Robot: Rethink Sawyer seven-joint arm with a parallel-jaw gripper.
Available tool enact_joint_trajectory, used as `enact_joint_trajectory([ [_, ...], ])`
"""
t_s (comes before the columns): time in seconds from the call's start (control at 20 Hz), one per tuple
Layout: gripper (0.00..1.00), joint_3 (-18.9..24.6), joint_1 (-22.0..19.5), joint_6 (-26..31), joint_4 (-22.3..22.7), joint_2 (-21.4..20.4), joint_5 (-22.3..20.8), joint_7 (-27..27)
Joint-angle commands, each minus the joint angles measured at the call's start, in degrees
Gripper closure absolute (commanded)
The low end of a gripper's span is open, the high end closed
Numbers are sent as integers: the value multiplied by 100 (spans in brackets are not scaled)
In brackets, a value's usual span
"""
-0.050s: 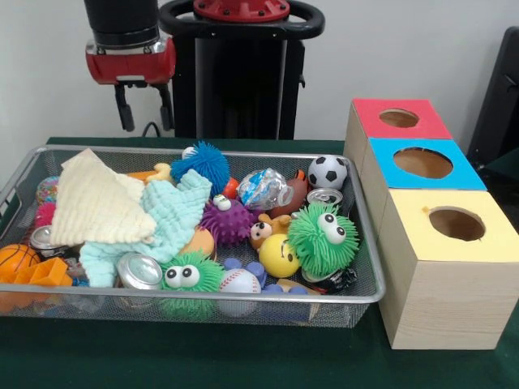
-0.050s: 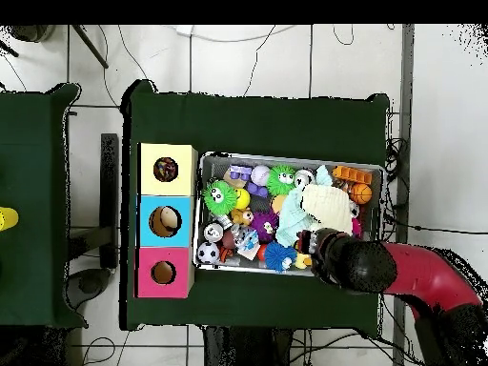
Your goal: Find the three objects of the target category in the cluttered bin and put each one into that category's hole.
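Observation:
My gripper (image 1: 145, 109) hangs open and empty above the far left rim of the wire bin (image 1: 243, 299). In the overhead view the arm's wrist (image 2: 355, 262) hides the gripper, at the bin's edge (image 2: 286, 157). The bin holds a soccer ball (image 1: 328, 171), a baseball (image 1: 240, 281), a basketball (image 1: 15, 259), two green fuzzy creatures (image 1: 322, 235) (image 1: 188, 279), blue (image 1: 203, 162) and purple (image 1: 227, 220) spiky balls, a yellow smiley ball (image 1: 279, 255) and cans (image 1: 139, 270) (image 1: 324, 196). A cream cloth (image 1: 97, 207) and a mint cloth (image 1: 166, 215) cover the left middle.
Three wooden boxes stand right of the bin, each with a round hole on top: red (image 1: 399, 118) farthest, blue (image 1: 422, 162) in the middle, yellow (image 1: 456, 223) nearest. Green cloth covers the table (image 1: 243, 356). A small bear (image 1: 263, 228) and a clear plastic bottle (image 1: 263, 188) lie mid-bin.

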Motion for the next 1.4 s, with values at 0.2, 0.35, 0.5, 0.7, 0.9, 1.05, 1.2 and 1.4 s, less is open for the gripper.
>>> enact_joint_trajectory([
  [0.2,0,-267,208,-325,-137,683,-446,140],
  [0.35,0,-415,66,-790,-195,1242,-664,205],
  [0.5,0,-332,-232,-906,-367,1768,-766,-113],
  [0.7,0,-202,-471,-747,-394,1797,-834,-401],
  [0.9,0,-100,-676,-586,-505,1808,-946,-583],
  [1.05,0,-10,-805,-448,-645,1865,-997,-727],
  [1.2,0,74,-928,-286,-758,1877,-1019,-880],
  [1.4,0,154,-963,-56,-894,1862,-973,-998],
])
